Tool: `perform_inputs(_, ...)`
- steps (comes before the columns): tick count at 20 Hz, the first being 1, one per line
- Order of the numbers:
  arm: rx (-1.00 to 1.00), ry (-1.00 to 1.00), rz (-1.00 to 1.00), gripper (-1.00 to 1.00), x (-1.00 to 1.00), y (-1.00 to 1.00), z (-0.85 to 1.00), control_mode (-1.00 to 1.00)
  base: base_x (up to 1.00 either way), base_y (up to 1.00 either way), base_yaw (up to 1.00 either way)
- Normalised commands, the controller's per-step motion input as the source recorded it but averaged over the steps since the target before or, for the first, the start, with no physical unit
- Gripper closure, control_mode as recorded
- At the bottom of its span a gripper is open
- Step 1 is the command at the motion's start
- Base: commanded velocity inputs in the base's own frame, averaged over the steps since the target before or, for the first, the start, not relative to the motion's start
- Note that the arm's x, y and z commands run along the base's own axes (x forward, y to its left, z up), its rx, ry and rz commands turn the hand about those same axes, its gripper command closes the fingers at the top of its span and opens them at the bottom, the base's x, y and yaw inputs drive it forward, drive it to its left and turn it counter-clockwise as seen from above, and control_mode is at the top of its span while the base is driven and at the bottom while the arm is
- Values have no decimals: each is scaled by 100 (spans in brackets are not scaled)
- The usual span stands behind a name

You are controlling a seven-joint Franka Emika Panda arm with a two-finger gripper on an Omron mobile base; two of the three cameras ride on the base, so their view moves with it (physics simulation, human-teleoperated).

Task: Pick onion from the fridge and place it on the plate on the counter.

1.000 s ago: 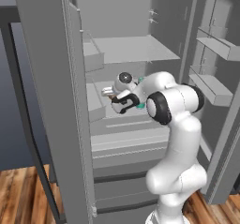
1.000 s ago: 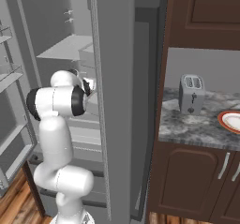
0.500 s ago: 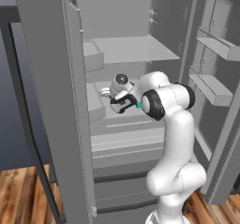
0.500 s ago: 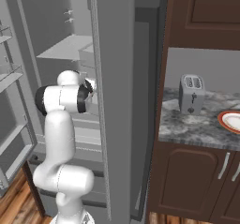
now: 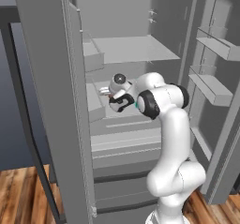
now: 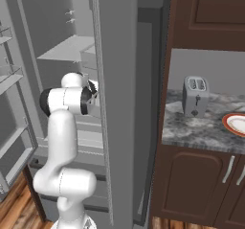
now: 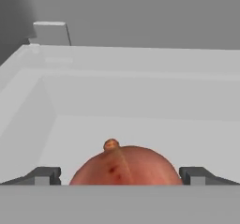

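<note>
The arm reaches into the open fridge (image 5: 140,49) at the height of the middle shelf. In the hand view the onion (image 7: 125,166) lies directly in front of the camera, on the pale floor of a shallow grey shelf tray (image 7: 140,96). It sits between the two dark fingertips (image 7: 44,175), which stand apart, one at each side of it. A small gap shows between each tip and the onion, so the gripper (image 7: 120,176) is spread around the onion and not closed on it. The little stem of the onion points up. In the left base view the hand (image 5: 119,94) is inside the fridge, over the shelf. In the right base view the plate (image 6: 236,124) lies on the counter (image 6: 201,132), to the right of the silver toaster (image 6: 195,97) and well apart from the fridge.
</note>
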Motion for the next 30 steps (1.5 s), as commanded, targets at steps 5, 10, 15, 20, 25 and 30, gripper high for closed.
perform_inputs(5,0,11,-8,100,0,10,-32,-100,0,0,0)
perform_inputs(10,0,15,-11,100,0,1,-43,-100,0,0,0)
perform_inputs(15,0,0,-7,100,-23,0,-56,-100,0,0,0)
perform_inputs(20,0,-5,0,100,-28,0,-36,-100,0,0,0)
perform_inputs(25,0,-8,0,100,-36,2,-2,-100,0,0,0)
perform_inputs(30,0,-16,0,100,-56,1,21,-100,0,0,0)
